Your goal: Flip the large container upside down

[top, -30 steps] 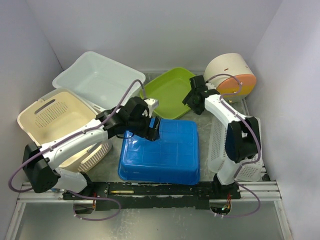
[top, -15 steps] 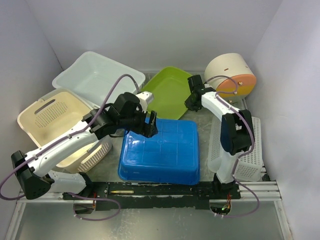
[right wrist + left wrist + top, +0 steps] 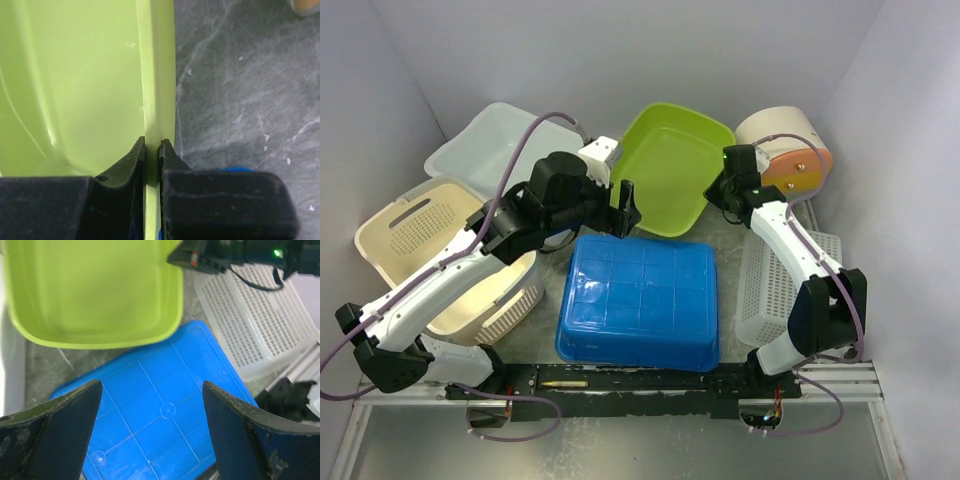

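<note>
Blue plastic fills the near middle: a bin point(image 3: 638, 300) lying bottom-up on the table point(image 3: 728, 238). Just over its far edge hangs the left gripper point(image 3: 151, 387), fingers spread wide and holding nothing.

Beyond it is the green tub point(image 3: 670, 170), which I take to be the container to flip. It stands tilted with its opening facing near, between the white tub point(image 3: 505, 150) at far left and the round drum point(image 3: 785, 150) at far right. Whether its low edge touches the bin I cannot tell. The right gripper point(image 3: 152, 145) is pinched on the tub's right rim point(image 3: 155, 75), the thin wall squeezed between both pads.

To finish the turn well, keep that pinch firm, since the smooth rim could slide. Roll the wrist so the tub pivots on its low edge, and carry it clear of the bin. The free left gripper could steady the opposite rim.
</note>
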You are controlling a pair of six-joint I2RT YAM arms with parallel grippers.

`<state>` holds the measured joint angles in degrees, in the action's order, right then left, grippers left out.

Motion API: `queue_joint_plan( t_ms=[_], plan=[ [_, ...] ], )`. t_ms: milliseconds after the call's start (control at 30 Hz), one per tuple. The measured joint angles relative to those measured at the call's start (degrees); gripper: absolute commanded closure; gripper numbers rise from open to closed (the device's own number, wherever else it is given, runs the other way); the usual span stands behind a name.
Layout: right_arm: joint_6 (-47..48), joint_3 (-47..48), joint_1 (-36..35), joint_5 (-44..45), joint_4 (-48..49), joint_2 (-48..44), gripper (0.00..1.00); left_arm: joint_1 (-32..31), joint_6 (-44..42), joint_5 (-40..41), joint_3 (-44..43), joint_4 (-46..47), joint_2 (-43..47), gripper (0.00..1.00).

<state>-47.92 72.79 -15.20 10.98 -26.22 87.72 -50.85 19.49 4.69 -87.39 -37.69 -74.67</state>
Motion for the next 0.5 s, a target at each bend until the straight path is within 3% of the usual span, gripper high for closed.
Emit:
queue_joint_plan(
  t_ms=[300, 500],
  plan=[
    [7.9, -5.5, 4.0, -6.4, 5.3, -5.6, 1.0, 3.0, -2.0, 7.3, -6.0, -2.3, -3.1, 0.06],
    [13.3, -9.6, 3.8, -14.0, 10.5, -14.4, 1.0, 7.8, -3.7, 10.4, -9.0, -4.7, -4.2, 0.05]
  ],
)
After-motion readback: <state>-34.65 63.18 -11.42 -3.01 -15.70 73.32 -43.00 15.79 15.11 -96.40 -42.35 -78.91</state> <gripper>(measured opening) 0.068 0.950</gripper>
